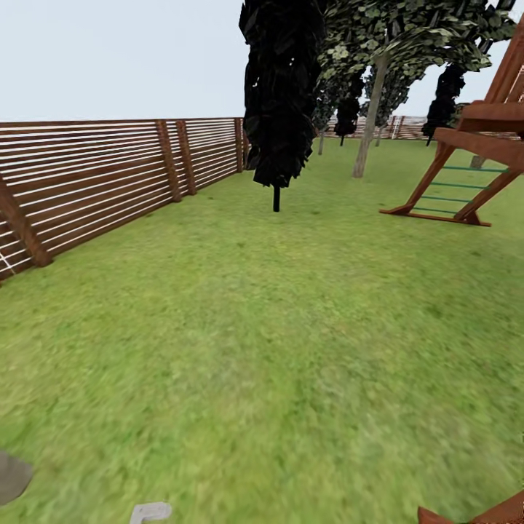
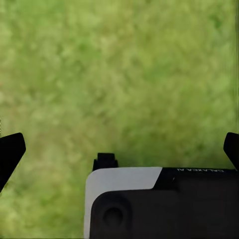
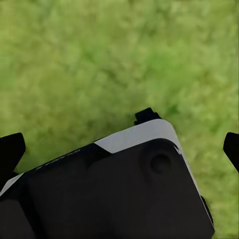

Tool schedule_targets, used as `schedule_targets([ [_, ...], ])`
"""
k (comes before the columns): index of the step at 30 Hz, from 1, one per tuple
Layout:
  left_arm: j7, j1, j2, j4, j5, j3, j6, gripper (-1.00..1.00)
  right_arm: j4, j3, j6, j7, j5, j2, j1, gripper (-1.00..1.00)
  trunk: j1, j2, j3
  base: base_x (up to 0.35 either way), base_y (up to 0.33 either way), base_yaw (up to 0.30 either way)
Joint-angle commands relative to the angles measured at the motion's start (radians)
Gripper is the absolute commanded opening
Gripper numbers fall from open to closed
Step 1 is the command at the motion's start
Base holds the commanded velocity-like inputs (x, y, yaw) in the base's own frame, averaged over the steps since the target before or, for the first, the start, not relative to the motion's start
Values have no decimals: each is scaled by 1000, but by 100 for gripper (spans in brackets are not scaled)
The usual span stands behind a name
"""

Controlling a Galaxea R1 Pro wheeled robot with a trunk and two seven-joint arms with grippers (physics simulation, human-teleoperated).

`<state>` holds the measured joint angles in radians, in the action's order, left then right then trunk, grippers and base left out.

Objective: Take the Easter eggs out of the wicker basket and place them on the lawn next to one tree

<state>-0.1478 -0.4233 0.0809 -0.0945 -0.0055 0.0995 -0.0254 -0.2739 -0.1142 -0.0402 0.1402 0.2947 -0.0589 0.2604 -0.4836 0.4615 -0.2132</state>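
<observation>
The lawn (image 1: 262, 349) spreads wide and flat ahead of me in the garden. A tree (image 1: 370, 120) with a straight grey-brown trunk and a leafy crown stands far off at the back, right of centre. The Easter eggs and the wicker basket are out of view. In the left wrist view my left gripper (image 2: 119, 149) is open over bare grass, one dark fingertip (image 2: 11, 152) at each side. My right gripper (image 3: 119, 148) is open too, with nothing between its fingertips (image 3: 10, 150), above grass and a black-and-white part of my body (image 3: 114, 189).
A narrow dark cypress-like tree (image 1: 280, 94) stands mid-distance ahead. A brown slat fence (image 1: 94, 182) runs along the left. A wooden play frame with a ladder (image 1: 466, 167) stands at the right, and another brown wooden piece (image 1: 480, 515) sits at the bottom right corner.
</observation>
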Motion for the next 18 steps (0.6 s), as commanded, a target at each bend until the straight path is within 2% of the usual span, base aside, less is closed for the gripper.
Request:
schedule_targets([
  [1,-6,-1,0,1,-1,8,-2,100,-2,-5,-4,2,1,-1,0,100,-1,2,-2,305,143,-270],
  [12,-6,0,0,1,-1,8,-2,100,-2,-4,-4,3,-4,-2,0,100,-1,2,-10,304,143,-257],
  [18,-6,0,0,1,-1,8,-2,100,-2,-4,-3,3,-7,-2,0,100,-1,2,-16,303,135,-109],
])
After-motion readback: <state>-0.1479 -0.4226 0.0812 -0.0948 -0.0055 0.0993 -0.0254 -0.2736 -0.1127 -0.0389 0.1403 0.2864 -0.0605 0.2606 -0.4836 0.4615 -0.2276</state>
